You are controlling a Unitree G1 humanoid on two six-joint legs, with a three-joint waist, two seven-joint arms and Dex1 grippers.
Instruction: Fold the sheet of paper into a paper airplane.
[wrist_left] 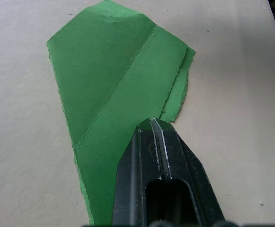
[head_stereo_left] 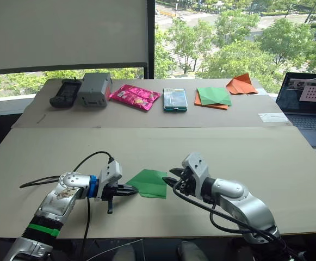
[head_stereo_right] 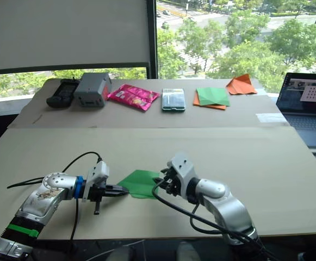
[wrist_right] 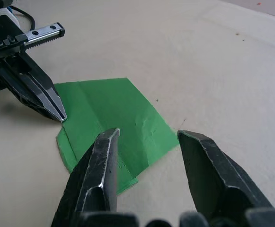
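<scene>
The bright green sheet of paper (head_stereo_left: pixel 149 183) lies flat on the near table between my two grippers, folded into a wedge with layered flaps and crease lines (wrist_left: pixel 113 71). My left gripper (head_stereo_left: pixel 133 190) is shut, and its tips press on the paper's near-left edge. Green shows beside the tips in the left wrist view (wrist_left: pixel 152 124). My right gripper (head_stereo_left: pixel 171 182) stands open at the paper's right edge. Its two fingers are at the far corner just above the sheet (wrist_right: pixel 149 135).
On the far table stand a black controller (head_stereo_left: pixel 65 92), a grey box (head_stereo_left: pixel 95 88), a pink packet (head_stereo_left: pixel 134 97), a clear case (head_stereo_left: pixel 175 99), a lighter green sheet on orange paper (head_stereo_left: pixel 213 96) and an orange triangle (head_stereo_left: pixel 241 84). A laptop (head_stereo_left: pixel 310 103) sits at right. A black cable (head_stereo_left: pixel 38 182) trails left.
</scene>
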